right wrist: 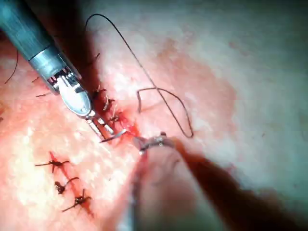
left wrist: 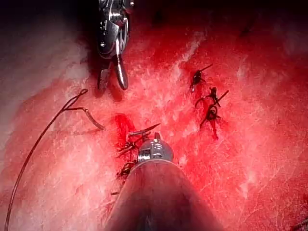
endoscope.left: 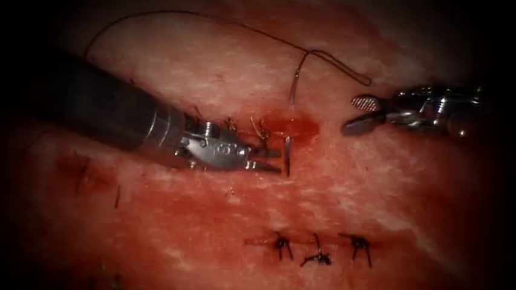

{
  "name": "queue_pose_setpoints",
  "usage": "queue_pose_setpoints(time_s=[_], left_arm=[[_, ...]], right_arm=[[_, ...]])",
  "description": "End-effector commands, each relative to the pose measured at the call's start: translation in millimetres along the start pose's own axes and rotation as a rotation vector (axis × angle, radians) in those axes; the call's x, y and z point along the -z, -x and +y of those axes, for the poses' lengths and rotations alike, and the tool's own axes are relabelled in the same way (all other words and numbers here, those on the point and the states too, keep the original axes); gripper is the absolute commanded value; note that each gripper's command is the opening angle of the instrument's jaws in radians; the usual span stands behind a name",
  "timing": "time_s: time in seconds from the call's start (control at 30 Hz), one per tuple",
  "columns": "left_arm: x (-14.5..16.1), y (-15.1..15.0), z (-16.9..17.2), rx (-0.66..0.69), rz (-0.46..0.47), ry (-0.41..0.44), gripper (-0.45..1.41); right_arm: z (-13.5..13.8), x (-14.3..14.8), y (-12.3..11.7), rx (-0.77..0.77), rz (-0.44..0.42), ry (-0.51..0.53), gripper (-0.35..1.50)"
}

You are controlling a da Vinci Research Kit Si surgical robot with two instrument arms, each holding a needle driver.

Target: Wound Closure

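The tissue (endoscope.left: 388,190) spreads wide, red fluid (endoscope.left: 298,126) pooled at the cut. The left tool (endoscope.left: 272,161) reaches in low from the left, open just beside the needle (endoscope.left: 287,156) at the cut. The right tool (endoscope.left: 360,113) hovers released, right of the cut. The thread (endoscope.left: 218,19) loops above.

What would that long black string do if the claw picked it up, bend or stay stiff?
Probably floppy: the string lies in loose curves and a loop on the meat. Likely very light, since it is hair-thin. It might slip, as the meat looks wet with red fluid.
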Motion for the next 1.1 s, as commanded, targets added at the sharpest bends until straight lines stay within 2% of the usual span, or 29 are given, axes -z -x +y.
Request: queue_pose_setpoints(time_s=[0.03,0.13,0.27,0.43,0.67,0.9,1.0,1.1], left_arm=[[-0.7,0.2,0.7,-0.03,-0.001,-0.001,-0.04],[-0.8,0.0,1.0,-0.123,0.004,-0.007,0.0],[-1.1,-0.5,1.3,-0.231,0.022,-0.026,0.05],[-1.9,-0.8,1.3,-0.281,0.025,-0.038,0.12],[-2.2,-0.4,0.8,-0.288,0.018,-0.061,0.13],[-4.3,0.7,0.4,-0.302,0.01,-0.076,0.12],[-4.4,0.7,0.2,-0.3,0.011,-0.096,0.17],[-4.5,0.9,-0.4,-0.302,0.012,-0.128,0.03]], right_arm=[[0.1,-0.7,0.6,0.001,0.01,0.02,1.3],[0.3,-0.8,0.7,-0.006,0.035,0.051,1.3],[0.6,-1.1,0.8,-0.006,0.048,0.037,1.3],[0.8,-1.7,1.3,0.0,0.048,0.023,1.3],[1.1,-3.0,2.2,0.01,0.053,0.024,1.3],[1.1,-4.5,2.7,0.015,0.06,0.037,1.3],[1.0,-4.7,2.7,0.015,0.06,0.039,1.3],[1.0,-4.7,2.7,0.015,0.06,0.039,1.3]])
